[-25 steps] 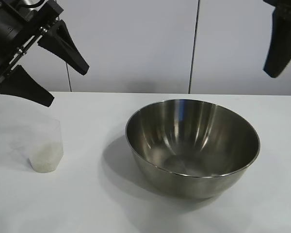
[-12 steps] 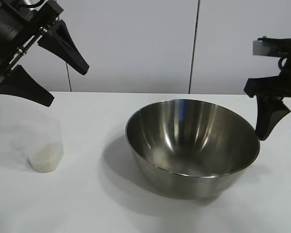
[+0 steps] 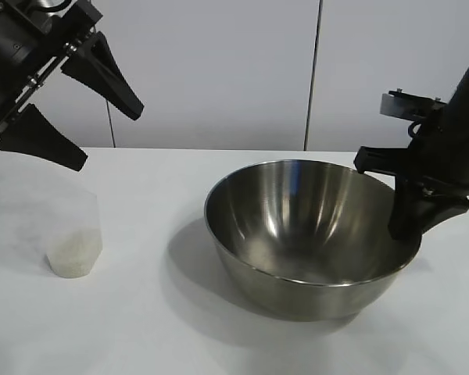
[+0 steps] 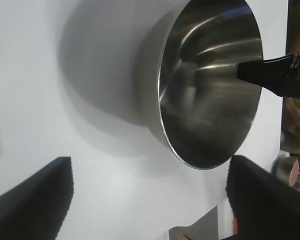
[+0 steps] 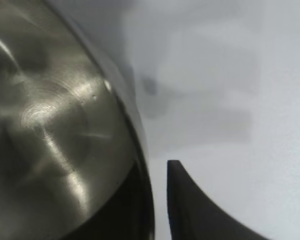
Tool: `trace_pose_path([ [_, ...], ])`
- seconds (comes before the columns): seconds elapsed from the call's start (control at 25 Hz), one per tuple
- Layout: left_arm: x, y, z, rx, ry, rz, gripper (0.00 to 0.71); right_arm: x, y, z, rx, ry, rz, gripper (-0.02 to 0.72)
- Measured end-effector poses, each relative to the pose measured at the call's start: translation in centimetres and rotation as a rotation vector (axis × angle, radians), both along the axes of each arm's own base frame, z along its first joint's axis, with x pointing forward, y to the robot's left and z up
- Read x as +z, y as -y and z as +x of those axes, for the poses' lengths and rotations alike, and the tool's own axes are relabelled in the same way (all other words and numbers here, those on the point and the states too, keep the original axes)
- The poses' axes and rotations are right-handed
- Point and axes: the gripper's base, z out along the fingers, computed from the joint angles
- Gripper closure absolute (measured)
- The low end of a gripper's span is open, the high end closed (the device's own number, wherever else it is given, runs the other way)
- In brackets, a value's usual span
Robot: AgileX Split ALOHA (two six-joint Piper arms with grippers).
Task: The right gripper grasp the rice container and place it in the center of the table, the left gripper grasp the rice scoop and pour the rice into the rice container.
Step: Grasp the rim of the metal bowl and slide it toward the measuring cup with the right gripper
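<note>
The rice container point(image 3: 309, 226), a large shiny steel bowl, stands on the white table point(image 3: 156, 328) right of centre. My right gripper point(image 3: 402, 226) is down at its right rim, shut on it with one finger inside and one outside; the right wrist view shows the outer finger point(image 5: 190, 210) beside the bowl wall point(image 5: 50, 115). The rice scoop point(image 3: 72, 234), a clear plastic cup with rice point(image 3: 73, 254) in its bottom, stands at the left. My left gripper point(image 3: 108, 139) hangs open above and behind the scoop, holding nothing. The left wrist view shows the bowl point(image 4: 205, 85) beyond that open gripper point(image 4: 150, 200).
A pale panelled wall point(image 3: 219, 70) runs along behind the table. Bare tabletop lies between the scoop and the bowl and along the front edge. In the left wrist view what looks like a person's hand point(image 4: 296, 125) shows past the table's far side.
My right arm came down from the upper right to the bowl's right rim and its jaws closed on it. The bowl shifted very slightly. The left gripper and the scoop stayed put.
</note>
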Motion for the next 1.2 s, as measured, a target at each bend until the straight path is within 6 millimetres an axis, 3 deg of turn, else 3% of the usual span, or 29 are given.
trace_pose_path([
  [0.2,0.0,0.0,0.0,0.002,0.002,0.001,0.107,2.5,0.5,0.4,0.05,-0.033,0.114,0.689],
  [0.36,0.0,0.0,0.0,0.004,0.003,0.001,0.107,6.4,1.5,1.2,0.047,0.033,0.152,0.69],
  [0.48,0.0,0.0,0.1,0.004,0.004,0.001,0.107,7.3,1.4,1.2,0.03,0.026,0.157,0.69],
  [0.64,0.0,0.0,0.1,0.006,0.006,0.002,0.107,7.1,-0.7,0.9,0.053,-0.002,0.15,0.69],
  [0.8,0.0,0.0,0.1,0.006,0.006,0.002,0.107,6.4,-4.2,0.8,0.073,0.004,0.148,0.69],
  [1.04,0.0,0.0,0.1,0.006,0.006,0.002,0.107,2.8,-8.4,1.2,0.084,-0.021,0.128,0.69],
  [1.2,0.0,0.0,0.1,0.006,0.006,0.002,0.107,1.0,-10.0,1.7,0.075,0.003,0.119,0.69],
])
